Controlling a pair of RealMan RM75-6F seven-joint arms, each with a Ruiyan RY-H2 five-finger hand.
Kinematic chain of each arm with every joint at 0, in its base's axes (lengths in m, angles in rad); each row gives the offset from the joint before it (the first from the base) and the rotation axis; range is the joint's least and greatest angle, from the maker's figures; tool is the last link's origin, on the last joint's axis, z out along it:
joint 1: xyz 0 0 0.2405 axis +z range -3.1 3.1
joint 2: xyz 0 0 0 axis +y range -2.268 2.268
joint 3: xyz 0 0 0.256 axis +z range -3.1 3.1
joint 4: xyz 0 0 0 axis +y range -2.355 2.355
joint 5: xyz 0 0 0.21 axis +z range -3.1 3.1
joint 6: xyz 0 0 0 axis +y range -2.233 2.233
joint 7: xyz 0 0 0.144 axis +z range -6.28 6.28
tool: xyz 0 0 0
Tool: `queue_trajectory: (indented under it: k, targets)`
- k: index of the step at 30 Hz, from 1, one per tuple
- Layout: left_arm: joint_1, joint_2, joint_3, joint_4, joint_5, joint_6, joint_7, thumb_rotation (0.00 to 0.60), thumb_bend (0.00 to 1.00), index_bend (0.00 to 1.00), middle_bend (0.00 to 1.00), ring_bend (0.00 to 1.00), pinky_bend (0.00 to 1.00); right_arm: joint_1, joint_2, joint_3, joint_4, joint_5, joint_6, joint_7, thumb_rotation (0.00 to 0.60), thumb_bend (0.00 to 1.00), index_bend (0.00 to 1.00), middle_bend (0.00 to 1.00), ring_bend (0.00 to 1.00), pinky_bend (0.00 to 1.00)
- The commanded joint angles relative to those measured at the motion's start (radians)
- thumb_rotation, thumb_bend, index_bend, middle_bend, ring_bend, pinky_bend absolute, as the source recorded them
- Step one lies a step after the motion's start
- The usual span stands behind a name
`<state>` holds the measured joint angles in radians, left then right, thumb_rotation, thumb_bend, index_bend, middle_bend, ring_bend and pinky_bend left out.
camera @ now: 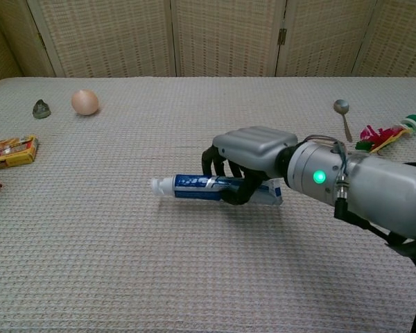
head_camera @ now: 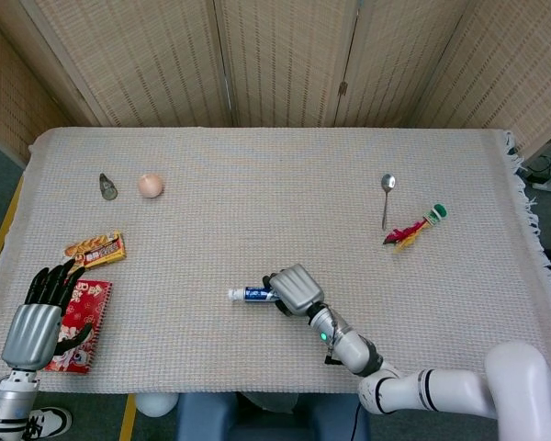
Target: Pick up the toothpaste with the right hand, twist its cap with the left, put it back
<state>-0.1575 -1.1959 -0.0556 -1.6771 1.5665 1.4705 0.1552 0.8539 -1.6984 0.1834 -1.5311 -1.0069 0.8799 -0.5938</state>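
Observation:
A blue and white toothpaste tube (camera: pixel 194 187) with a white cap (camera: pixel 158 185) pointing left is held by my right hand (camera: pixel 246 161), whose fingers wrap around its middle. It hangs level, a little above the cloth. In the head view the tube (head_camera: pixel 253 294) sticks out to the left of my right hand (head_camera: pixel 292 288) near the table's front middle. My left hand (head_camera: pixel 42 319) is at the front left corner over a red booklet, fingers spread, holding nothing. The chest view does not show it.
A red booklet (head_camera: pixel 85 304) and a snack packet (head_camera: pixel 95 249) lie at the front left. An egg (head_camera: pixel 150 185) and a small grey object (head_camera: pixel 107 187) sit further back. A spoon (head_camera: pixel 386 196) and a colourful toy (head_camera: pixel 413 228) lie at the right.

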Motion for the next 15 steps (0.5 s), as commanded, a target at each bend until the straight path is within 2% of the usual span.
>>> queue_trajectory:
  k: [1, 7, 15]
  targets:
    - [-0.039, -0.003, -0.017, -0.002, 0.029, -0.026, -0.035, 0.6, 0.32, 0.03, 0.03, 0.05, 0.0, -0.017, 0.06, 0.023, -0.064, -0.057, -0.003, 0.105, 0.6, 0.74, 0.71, 0.59, 0.6, 0.59]
    - [-0.121, -0.03, -0.055, -0.008, 0.053, -0.082, -0.08, 0.6, 0.32, 0.02, 0.05, 0.07, 0.0, -0.065, 0.118, 0.037, -0.107, -0.191, 0.028, 0.345, 0.6, 0.74, 0.71, 0.59, 0.6, 0.59]
    - [-0.216, -0.106, -0.099, -0.006, 0.081, -0.12, -0.084, 0.6, 0.32, 0.0, 0.05, 0.08, 0.0, -0.108, 0.118, 0.02, -0.06, -0.369, 0.086, 0.688, 0.6, 0.77, 0.71, 0.59, 0.61, 0.6]
